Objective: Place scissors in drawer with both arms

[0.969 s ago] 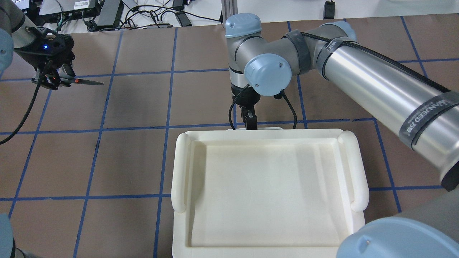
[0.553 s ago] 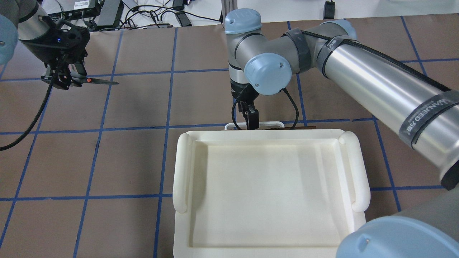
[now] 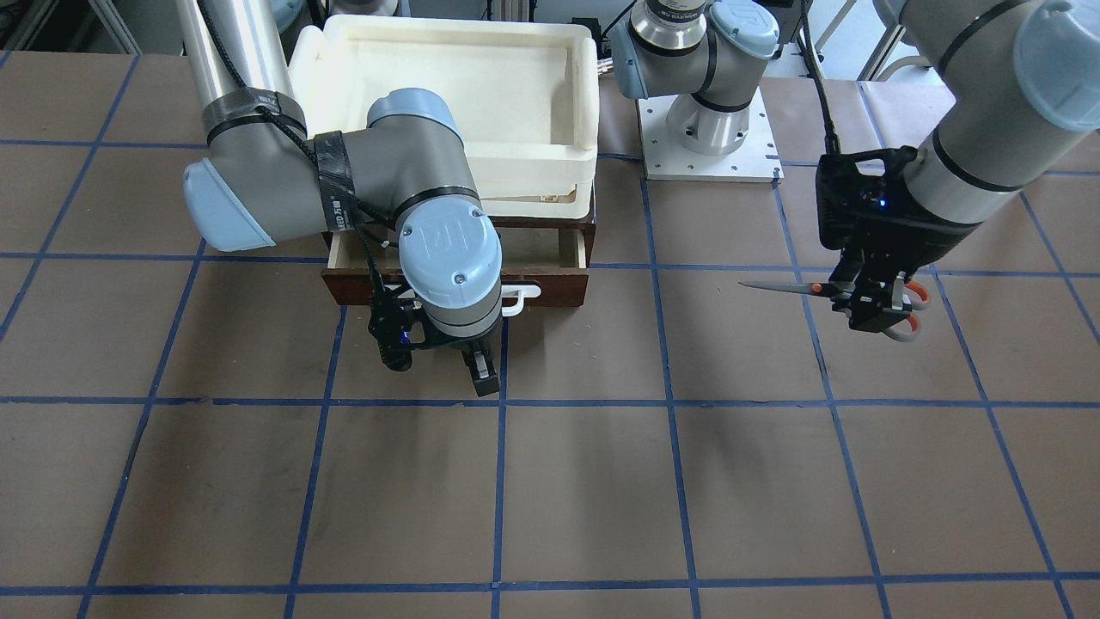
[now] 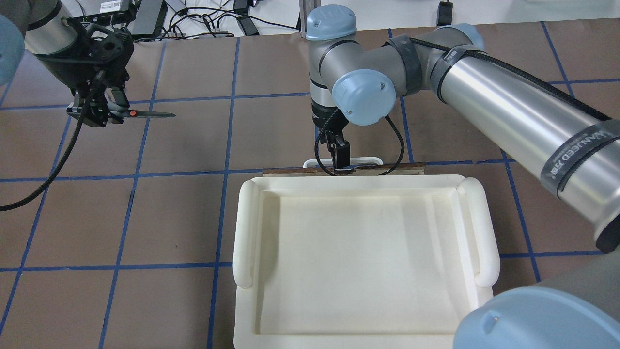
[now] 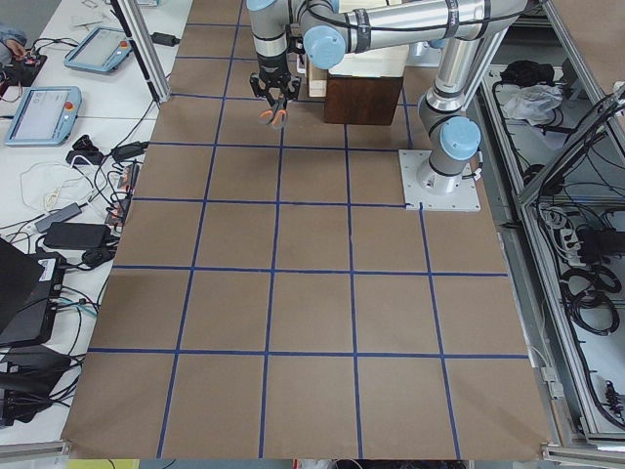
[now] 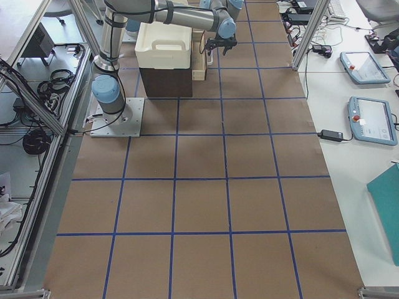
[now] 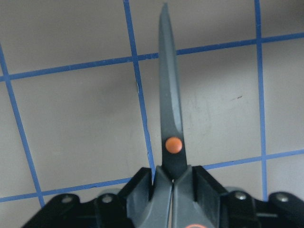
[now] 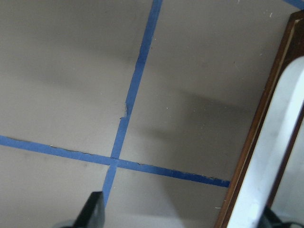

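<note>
My left gripper is shut on the handles of the scissors and holds them in the air at the left, blades level and pointing toward the drawer. They also show in the front view and the left wrist view. The dark-brown drawer is partly open, with its pale inside showing. My right gripper is at the drawer's white bar handle. In the right wrist view its fingers stand wide apart, with the handle by the right-hand one.
A cream-white foam tray sits on top of the brown cabinet, above the drawer. The brown table has blue tape lines. Cables and electronics lie beyond its far edge.
My left gripper has moved to the right with the scissors. My right gripper has moved away from the cabinet and the drawer front has slid out with it.
</note>
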`<action>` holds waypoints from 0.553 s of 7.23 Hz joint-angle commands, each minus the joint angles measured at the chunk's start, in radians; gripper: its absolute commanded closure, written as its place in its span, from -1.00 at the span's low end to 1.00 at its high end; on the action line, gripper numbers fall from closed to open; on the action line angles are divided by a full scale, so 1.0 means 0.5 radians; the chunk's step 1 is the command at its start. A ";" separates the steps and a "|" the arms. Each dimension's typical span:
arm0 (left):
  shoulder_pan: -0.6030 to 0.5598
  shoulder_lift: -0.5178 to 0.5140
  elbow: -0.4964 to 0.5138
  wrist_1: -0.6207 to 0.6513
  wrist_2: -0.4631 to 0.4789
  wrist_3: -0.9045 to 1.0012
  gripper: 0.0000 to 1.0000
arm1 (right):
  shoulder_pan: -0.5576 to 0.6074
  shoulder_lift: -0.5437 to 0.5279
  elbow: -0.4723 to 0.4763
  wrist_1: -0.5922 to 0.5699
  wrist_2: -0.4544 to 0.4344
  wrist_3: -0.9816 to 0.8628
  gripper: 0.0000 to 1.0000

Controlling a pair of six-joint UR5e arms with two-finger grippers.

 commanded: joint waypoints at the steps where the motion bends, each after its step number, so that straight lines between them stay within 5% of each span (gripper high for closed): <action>1: -0.053 0.027 0.000 -0.047 0.002 -0.139 0.87 | -0.008 0.064 -0.065 -0.044 0.001 -0.013 -1.00; 4: -0.117 0.060 0.000 -0.087 -0.001 -0.310 0.87 | -0.014 0.083 -0.127 -0.047 -0.008 -0.031 -1.00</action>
